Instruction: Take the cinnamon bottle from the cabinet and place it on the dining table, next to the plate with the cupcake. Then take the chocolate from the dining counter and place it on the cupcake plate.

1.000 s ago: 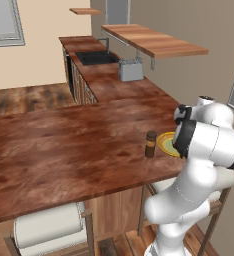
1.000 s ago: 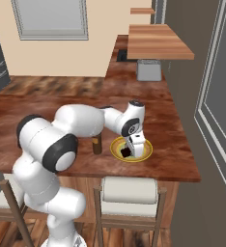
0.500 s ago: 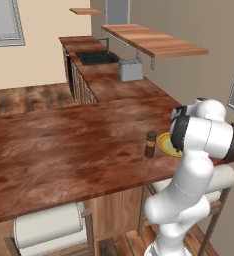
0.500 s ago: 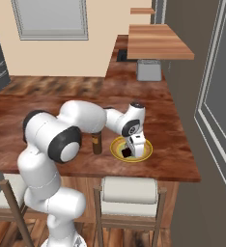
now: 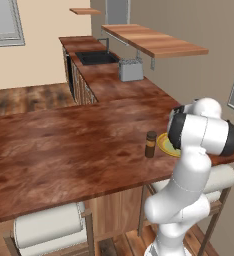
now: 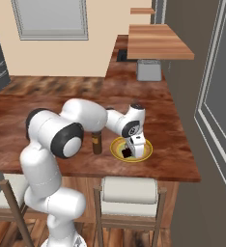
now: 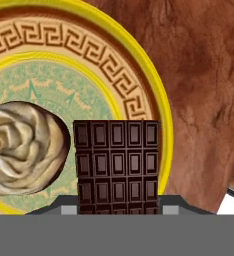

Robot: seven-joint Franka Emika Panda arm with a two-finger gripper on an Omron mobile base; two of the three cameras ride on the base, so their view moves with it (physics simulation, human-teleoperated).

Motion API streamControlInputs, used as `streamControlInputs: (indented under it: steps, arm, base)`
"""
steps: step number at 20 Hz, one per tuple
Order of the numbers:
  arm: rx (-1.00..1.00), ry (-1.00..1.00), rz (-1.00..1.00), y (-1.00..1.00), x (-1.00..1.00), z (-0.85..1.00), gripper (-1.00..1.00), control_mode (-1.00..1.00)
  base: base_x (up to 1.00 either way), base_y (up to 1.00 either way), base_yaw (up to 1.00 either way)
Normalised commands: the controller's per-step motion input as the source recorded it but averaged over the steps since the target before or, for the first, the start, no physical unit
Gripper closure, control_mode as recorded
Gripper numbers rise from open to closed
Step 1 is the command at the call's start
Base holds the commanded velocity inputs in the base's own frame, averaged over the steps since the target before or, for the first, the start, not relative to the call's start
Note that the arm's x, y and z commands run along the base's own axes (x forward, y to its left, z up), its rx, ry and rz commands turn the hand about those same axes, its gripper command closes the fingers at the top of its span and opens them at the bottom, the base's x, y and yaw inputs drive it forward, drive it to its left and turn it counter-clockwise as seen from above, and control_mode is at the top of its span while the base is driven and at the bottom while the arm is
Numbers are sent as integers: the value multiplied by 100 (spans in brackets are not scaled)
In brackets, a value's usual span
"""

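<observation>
Currently gripper (image 6: 130,153) clenched on the chocolate (image 7: 117,165), held over the plate (image 7: 154,80) just at 3 o'clock of the cupcake (image 7: 21,147) in the hand view; cinnamon bottle (image 5: 150,144) upright on the dining table (image 5: 64,145) at 9 o'clock of the plate.

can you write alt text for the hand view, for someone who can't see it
Close-up from the robot's hand: a dark chocolate bar, scored into small squares, is held by the gripper over a yellow plate with a Greek-key border. A cupcake with swirled pale frosting sits on the plate just left of the bar, and the reddish-brown dining table shows beyond the plate's rim.
</observation>
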Motion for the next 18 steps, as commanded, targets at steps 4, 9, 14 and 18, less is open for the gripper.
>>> streamControlInputs:
  steps: [4, 9, 14, 18]
  arm:
    - [0, 0, 0, 0, 13, 0, -100, -100]
    - [0, 0, -1, 0, 10, 17, -100, -100]
    - [-2, 0, 0, 19, -5, 85, -100, -100]
    - [-12, 0, 0, 63, -24, 100, -100, -100]
  base:
    - [0, 0, 0]
    - [0, 0, 0]
    - [0, 0, 0]
    - [0, 0, 0]
